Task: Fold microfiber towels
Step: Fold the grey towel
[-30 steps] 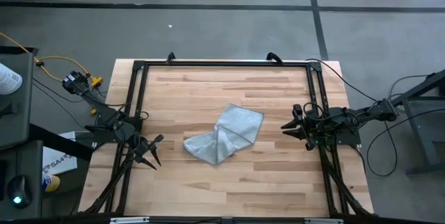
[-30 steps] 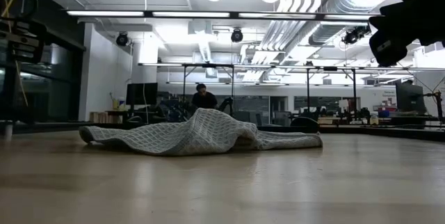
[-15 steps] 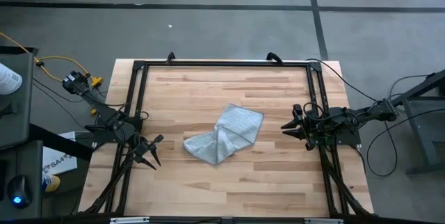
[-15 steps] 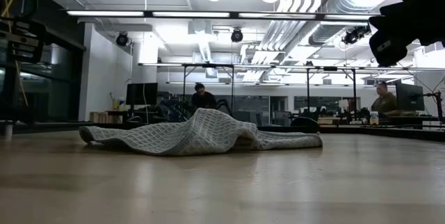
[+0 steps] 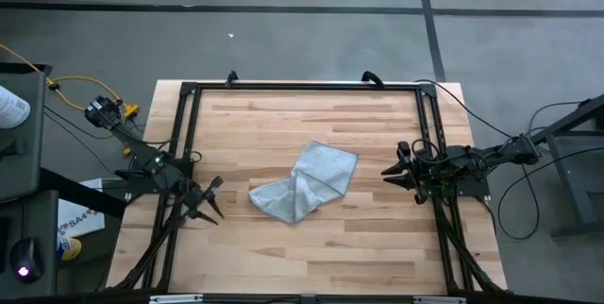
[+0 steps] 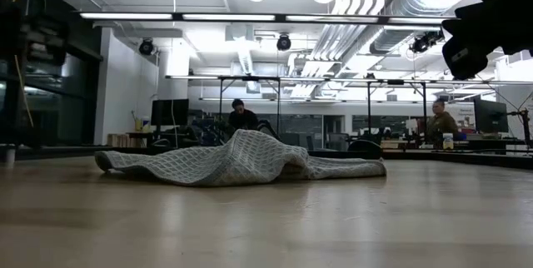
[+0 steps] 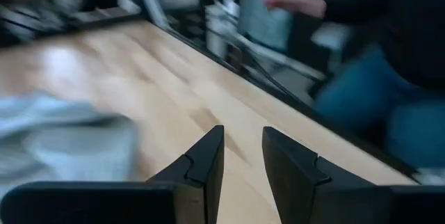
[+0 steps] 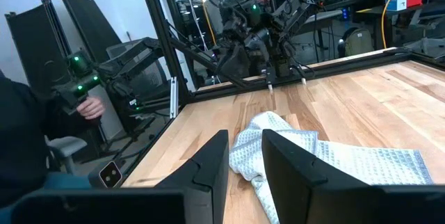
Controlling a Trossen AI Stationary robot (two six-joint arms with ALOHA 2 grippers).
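The light grey-blue microfiber towel (image 5: 304,183) lies crumpled on the middle of the wooden tabletop, with one part folded over and a raised hump in the low view (image 6: 241,158). My left gripper (image 5: 213,201) hovers open and empty near the table's left edge, left of the towel, which shows blurred in its wrist view (image 7: 62,133). My right gripper (image 5: 389,173) hovers open and empty near the right edge, right of the towel (image 8: 327,158). Both wrist views show a narrow gap between the fingertips of the left gripper (image 7: 242,132) and of the right gripper (image 8: 245,135).
A black metal frame (image 5: 302,86) runs around the tabletop's edges. Bare wood lies on all sides of the towel. A person in blue trousers (image 7: 361,99) stands beyond the table's edge, and a hand (image 8: 89,106) shows beside the frame. People sit far off in the room (image 6: 243,118).
My left gripper has shifted a little toward the towel and its wrist view is blurred. The towel and my right gripper have kept still. A person in the room behind has walked on.
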